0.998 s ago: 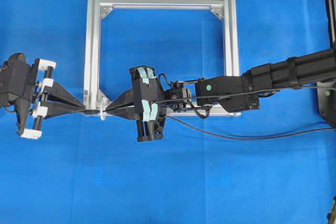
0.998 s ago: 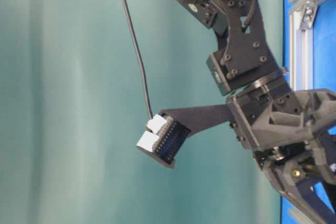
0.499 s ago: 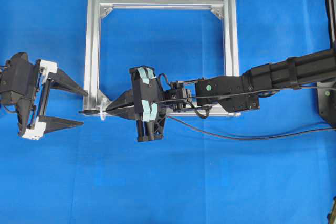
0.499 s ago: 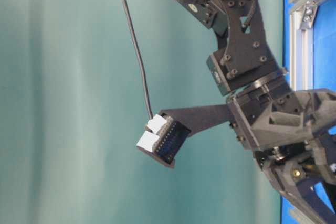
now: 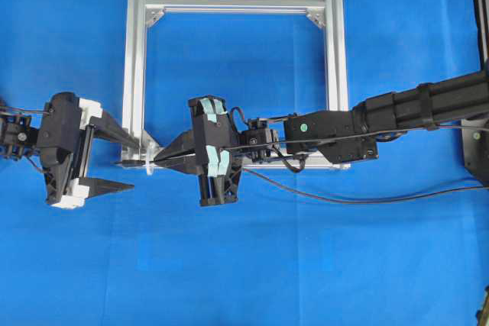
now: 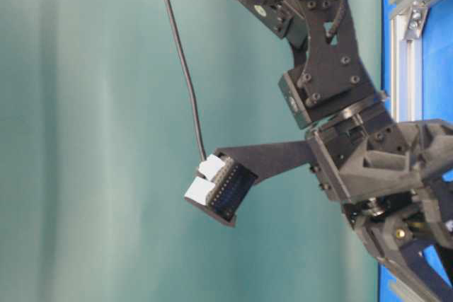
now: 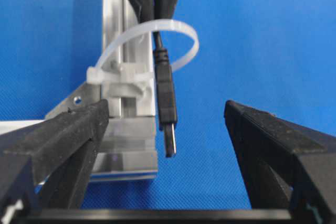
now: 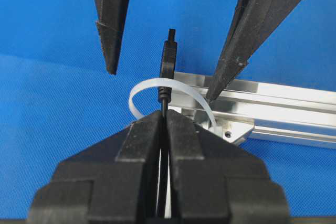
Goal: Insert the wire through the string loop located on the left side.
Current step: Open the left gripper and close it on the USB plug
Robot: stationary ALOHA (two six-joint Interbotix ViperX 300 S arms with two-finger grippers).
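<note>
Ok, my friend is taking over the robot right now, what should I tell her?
Right gripper: shut on the wire, just behind the plug.
Left gripper: open, one finger on each side of the plug, not touching it.
String loop: on the silver frame at its lower left corner. The plug already pokes through it.
Left to do: close the left gripper on the plug, let go with the right, pull more wire through.

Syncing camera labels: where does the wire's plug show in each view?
Overhead: plug barely discernible, at the frame's lower-left corner, between the open left gripper fingers.
Table-level: not in view.
Left wrist: centre, pointing down, through the string loop.
Right wrist: upper centre, pointing up, past the shut right gripper.
Shared landmark: the string loop.
</note>
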